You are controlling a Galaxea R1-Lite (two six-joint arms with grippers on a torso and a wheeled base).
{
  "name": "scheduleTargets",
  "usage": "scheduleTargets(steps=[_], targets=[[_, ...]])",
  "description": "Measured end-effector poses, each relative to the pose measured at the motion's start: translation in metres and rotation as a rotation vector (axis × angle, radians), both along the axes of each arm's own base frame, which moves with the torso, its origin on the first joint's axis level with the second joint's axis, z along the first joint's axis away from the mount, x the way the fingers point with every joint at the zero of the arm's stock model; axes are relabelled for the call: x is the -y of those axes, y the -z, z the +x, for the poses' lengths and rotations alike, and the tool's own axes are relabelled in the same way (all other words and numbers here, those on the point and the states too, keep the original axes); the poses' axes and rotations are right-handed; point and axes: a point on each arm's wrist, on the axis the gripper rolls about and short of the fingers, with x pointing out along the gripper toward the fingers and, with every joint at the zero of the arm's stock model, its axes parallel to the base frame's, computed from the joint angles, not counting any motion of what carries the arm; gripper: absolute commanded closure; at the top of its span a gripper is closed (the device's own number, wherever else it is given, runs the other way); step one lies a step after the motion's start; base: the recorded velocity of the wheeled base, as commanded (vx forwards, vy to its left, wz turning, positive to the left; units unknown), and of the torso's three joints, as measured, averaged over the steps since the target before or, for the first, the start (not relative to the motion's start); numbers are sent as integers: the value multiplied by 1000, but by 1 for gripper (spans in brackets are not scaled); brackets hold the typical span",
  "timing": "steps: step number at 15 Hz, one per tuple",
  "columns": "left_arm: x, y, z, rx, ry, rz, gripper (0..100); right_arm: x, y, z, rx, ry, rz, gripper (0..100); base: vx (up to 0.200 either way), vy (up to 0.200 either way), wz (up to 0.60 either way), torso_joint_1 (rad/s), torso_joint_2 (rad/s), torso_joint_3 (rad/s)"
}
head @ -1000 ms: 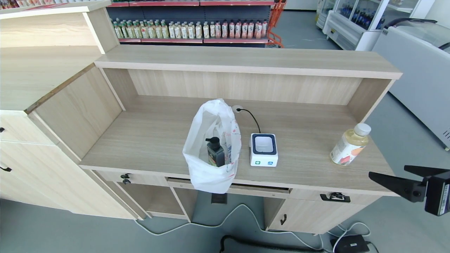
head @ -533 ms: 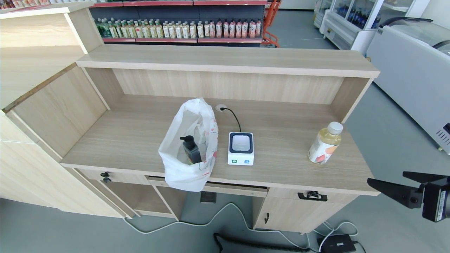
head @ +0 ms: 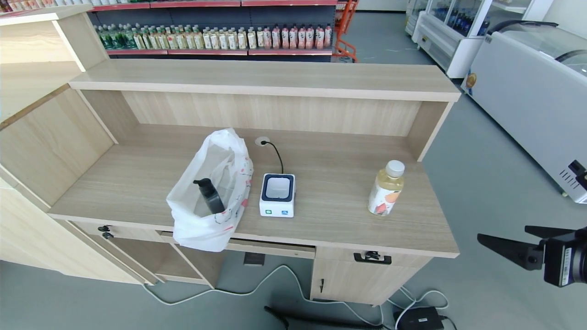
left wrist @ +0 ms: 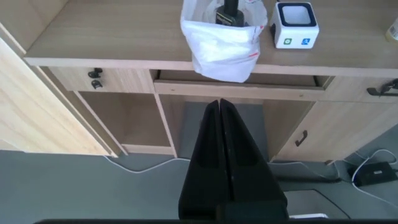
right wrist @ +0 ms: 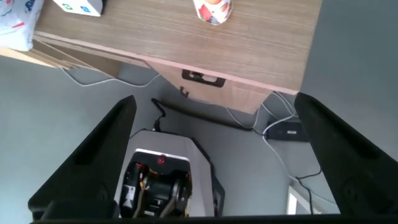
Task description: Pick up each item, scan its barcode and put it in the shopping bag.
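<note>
Nothing on the counter [head: 321, 220] has shifted in the last second; the whole robot has moved to the right, so the whole scene sits further left in view, and the right claw [head: 501, 231] is now off the counter's near right corner, over the floor. On the wooden top, the white shopping bag [head: 202, 224] stands open at the near left, sagging over the near edge. That right claw is spread wide with nothing between its fingers. The left claw [left wrist: 219, 106] hangs low on the near side of the counter, below the bag, fingers pressed flat together and holding nothing. A pale drink bottle [head: 386, 190] with a white cap stands upright towards the right, well apart from the rest. The white scanner [head: 277, 195] sits just right of the bag. A dark pump bottle [head: 211, 198] stands inside the bag.
</note>
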Motion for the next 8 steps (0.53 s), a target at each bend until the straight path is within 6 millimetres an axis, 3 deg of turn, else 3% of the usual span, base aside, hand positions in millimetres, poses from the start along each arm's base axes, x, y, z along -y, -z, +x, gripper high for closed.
scheduleTargets(steps=[4,8], targets=[[0,0,0,0,0,0,100,1,1,12,9,12,-3,0,0,-200,0,1,4,0],[0,0,0,1,0,-11,100,-6,6,18,-22,-53,10,0,0,0,0,0,0,0]])
